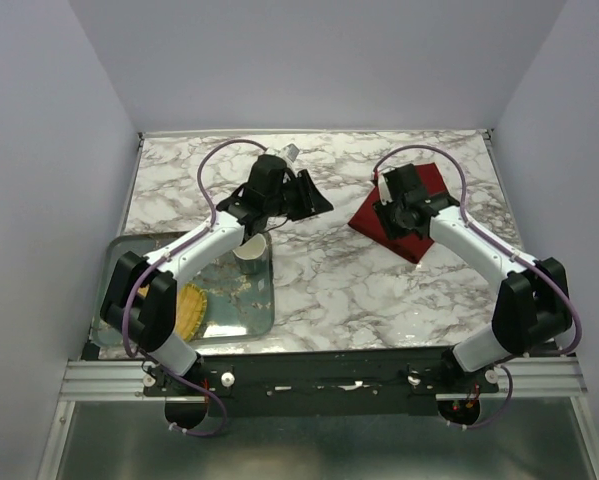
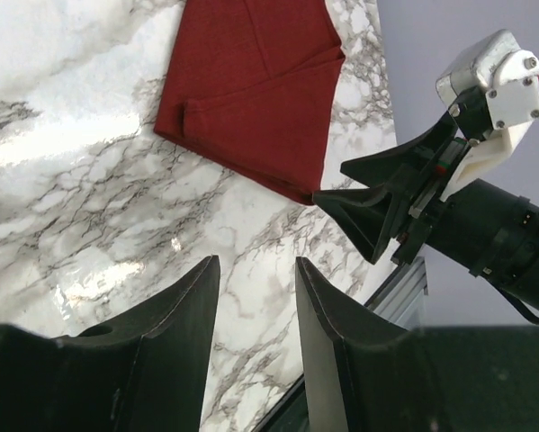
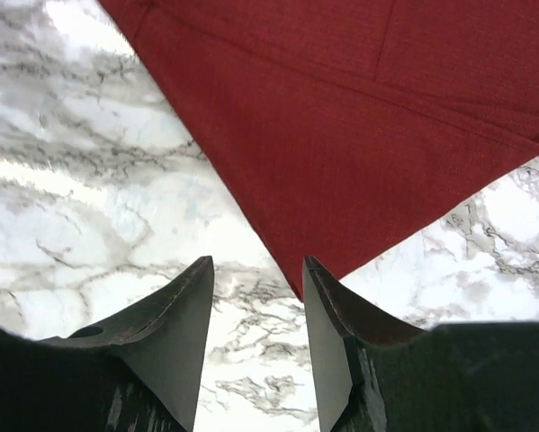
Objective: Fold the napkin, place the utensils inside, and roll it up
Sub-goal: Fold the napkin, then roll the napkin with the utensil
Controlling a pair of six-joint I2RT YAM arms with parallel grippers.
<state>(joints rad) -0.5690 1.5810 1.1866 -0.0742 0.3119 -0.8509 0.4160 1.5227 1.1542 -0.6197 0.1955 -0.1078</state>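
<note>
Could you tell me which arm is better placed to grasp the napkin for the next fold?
Right. The right gripper hangs open over a corner of the napkin, holding nothing. The left gripper is open too, but bare table separates it from the cloth.

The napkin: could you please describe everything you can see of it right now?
The napkin is a plain dark red cloth, soft and finely woven, folded into flat layers with edges showing along one side. It lies on the marble table, far right, set diagonally. The right gripper stands open at its near corner, holding nothing.
</note>
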